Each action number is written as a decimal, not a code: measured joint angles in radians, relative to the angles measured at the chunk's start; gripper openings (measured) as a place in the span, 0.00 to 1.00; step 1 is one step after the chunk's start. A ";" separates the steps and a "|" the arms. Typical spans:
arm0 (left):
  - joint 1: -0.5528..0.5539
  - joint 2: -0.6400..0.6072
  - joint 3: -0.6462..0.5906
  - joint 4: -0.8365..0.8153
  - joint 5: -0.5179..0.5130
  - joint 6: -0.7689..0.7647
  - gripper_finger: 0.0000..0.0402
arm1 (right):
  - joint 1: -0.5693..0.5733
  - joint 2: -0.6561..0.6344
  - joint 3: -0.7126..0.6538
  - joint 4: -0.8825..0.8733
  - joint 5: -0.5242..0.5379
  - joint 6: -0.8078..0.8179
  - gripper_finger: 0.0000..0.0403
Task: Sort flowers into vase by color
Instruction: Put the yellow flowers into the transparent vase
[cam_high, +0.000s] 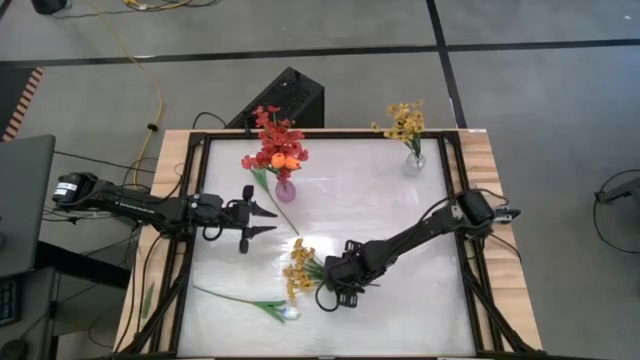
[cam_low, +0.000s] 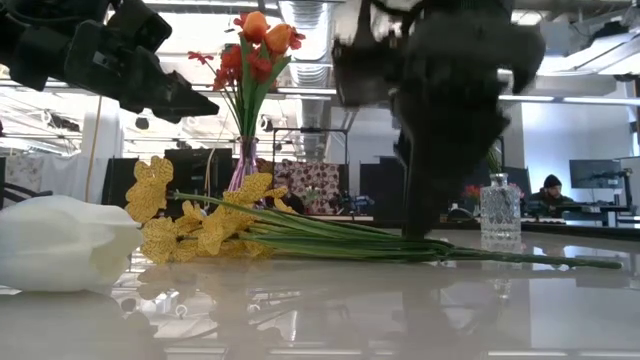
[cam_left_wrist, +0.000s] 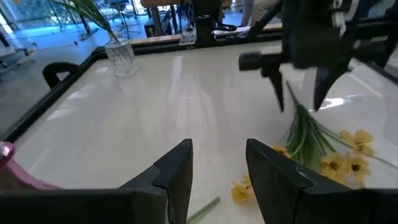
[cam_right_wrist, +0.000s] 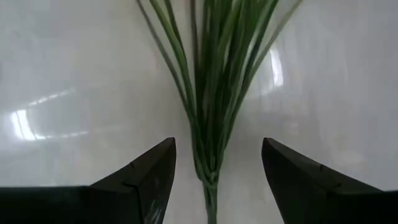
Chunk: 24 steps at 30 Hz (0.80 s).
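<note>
A white tulip (cam_high: 285, 311) lies on its side at the near edge of the bench (cam_high: 400, 310), its stem running off to the left; in the low view its blossom fills the near left corner. Just behind it a yellow spray (cam_high: 298, 270) lies flat, its blossoms to the left and its green stems gathered toward the right hand (cam_high: 338, 297), which is lowered over them with fingers apart, one on each side of the bundle and not closed on it. The low view shows this arm as a dark mass hiding part of the room behind. Farther left, the left hand (cam_high: 268, 221) hovers above the bench, fingers spread and holding nothing. Beyond it a pink vase (cam_high: 285, 190) holds red sprays and orange tulips. At the far right corner a clear glass vase (cam_high: 414, 160) holds yellow blossoms; its stems are hard to make out.
</note>
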<state>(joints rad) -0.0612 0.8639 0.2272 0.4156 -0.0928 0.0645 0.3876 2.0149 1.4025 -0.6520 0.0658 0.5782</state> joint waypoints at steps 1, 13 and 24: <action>0.000 0.000 0.000 -0.002 0.002 -0.016 0.35 | 0.001 0.014 0.000 -0.001 0.002 0.006 0.66; 0.000 0.000 0.000 0.002 -0.020 -0.078 0.35 | 0.004 0.103 0.009 -0.041 -0.005 0.030 0.27; 0.000 0.000 0.000 0.001 -0.026 -0.080 0.35 | 0.062 -0.181 -0.024 -0.124 0.143 -0.116 0.09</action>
<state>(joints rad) -0.0608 0.8635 0.2276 0.4168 -0.1192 -0.0158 0.4500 1.8339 1.3789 -0.7764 0.2089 0.4626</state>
